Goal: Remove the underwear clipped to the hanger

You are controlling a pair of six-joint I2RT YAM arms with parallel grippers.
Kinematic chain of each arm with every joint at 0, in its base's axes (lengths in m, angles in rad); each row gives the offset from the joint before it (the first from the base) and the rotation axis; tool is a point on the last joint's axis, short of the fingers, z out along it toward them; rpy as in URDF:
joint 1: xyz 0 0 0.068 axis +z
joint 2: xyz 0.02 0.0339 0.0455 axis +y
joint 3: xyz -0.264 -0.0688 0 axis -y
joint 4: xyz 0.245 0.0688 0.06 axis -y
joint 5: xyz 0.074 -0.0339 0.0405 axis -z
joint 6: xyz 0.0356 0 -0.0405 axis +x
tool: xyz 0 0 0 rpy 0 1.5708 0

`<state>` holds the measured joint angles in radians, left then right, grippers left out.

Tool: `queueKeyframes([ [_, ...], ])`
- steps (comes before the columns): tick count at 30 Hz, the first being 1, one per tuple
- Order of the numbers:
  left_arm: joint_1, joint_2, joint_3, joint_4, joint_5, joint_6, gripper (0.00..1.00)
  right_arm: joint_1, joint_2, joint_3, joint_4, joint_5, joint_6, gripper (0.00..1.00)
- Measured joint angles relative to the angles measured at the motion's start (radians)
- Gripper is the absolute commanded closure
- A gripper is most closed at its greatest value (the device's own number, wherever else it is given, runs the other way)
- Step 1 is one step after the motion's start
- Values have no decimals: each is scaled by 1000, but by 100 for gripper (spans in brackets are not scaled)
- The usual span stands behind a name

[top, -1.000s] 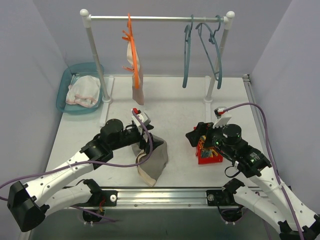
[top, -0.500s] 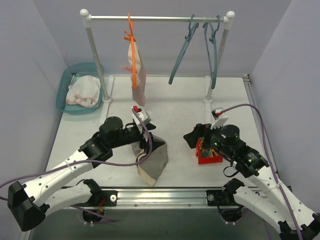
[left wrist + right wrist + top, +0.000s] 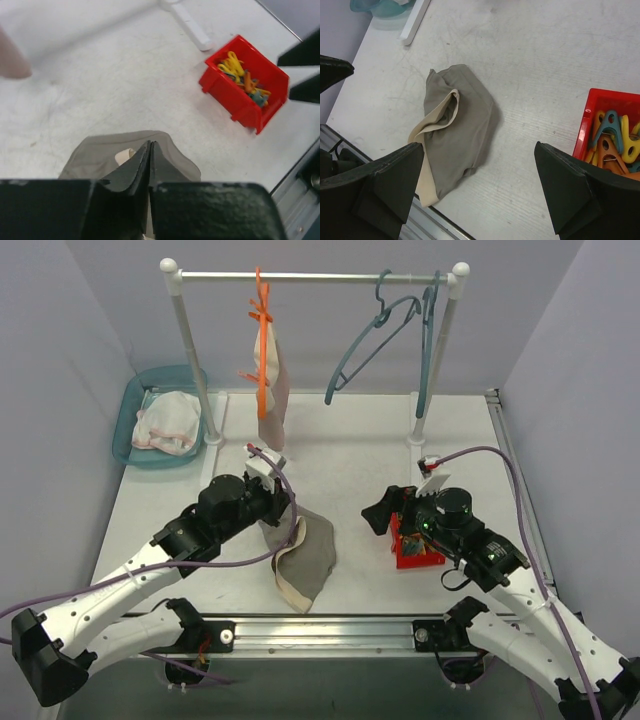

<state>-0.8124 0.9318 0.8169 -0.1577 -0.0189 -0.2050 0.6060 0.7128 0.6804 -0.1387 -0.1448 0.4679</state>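
Note:
Taupe underwear lies crumpled on the table near the front edge, also in the left wrist view and the right wrist view. My left gripper sits well above it, jaws shut and empty. Dusty pink underwear hangs clipped to an orange hanger on the rail. White underwear rests in the teal basket. Over the table right of the taupe piece my right gripper stands wide open and empty.
A red bin of coloured clips stands under the right gripper, also in the wrist views. Two blue hangers hang on the rail; one swings out to the left. The rack's white posts stand behind the arms.
My left gripper has gone from wide open to shut above the taupe underwear. One blue hanger has swung further left. The right gripper drifted slightly left.

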Motion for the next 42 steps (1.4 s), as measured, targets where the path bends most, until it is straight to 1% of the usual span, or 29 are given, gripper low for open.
queueKeyframes([
  [1, 1, -1, 1, -26, -63, -18, 97, 7, 11, -12, 14, -2, 8, 0],
  [2, 1, -4, 0, -47, -107, -31, 93, 15, 21, -24, 26, -2, 14, 0],
  [3, 1, -11, -6, -61, -141, -49, 68, 28, 35, -37, 40, 0, 22, 0],
  [4, 1, -26, -16, -73, -167, -58, 35, 45, 52, -51, 52, 6, 29, 0],
  [5, 1, -47, -34, -75, -188, -75, 1, 65, 70, -63, 60, 11, 34, 0],
  [6, 1, -74, -53, -84, -203, -90, 6, 84, 88, -72, 68, 16, 39, 0],
  [12, 1, -211, -115, -106, -262, -183, 6, 222, 209, -82, 142, 92, 70, 0],
  [15, 1, -217, -116, -120, -286, -222, 6, 304, 286, -80, 167, 164, 87, 0],
  [21, 1, -194, -133, -155, -301, -276, 6, 405, 416, -68, 212, 269, 124, 0],
  [26, 1, -296, -171, -176, -324, -306, 6, 496, 556, 2, 242, 349, 135, 0],
  [29, 1, -351, -171, -192, -352, -317, 6, 525, 632, 47, 267, 376, 135, 0],
  [36, 1, -411, -171, -260, -415, -343, 6, 534, 759, 111, 308, 410, 137, 0],
  [42, 1, -478, -169, -313, -487, -373, 6, 564, 888, 217, 321, 455, 166, 0],
])
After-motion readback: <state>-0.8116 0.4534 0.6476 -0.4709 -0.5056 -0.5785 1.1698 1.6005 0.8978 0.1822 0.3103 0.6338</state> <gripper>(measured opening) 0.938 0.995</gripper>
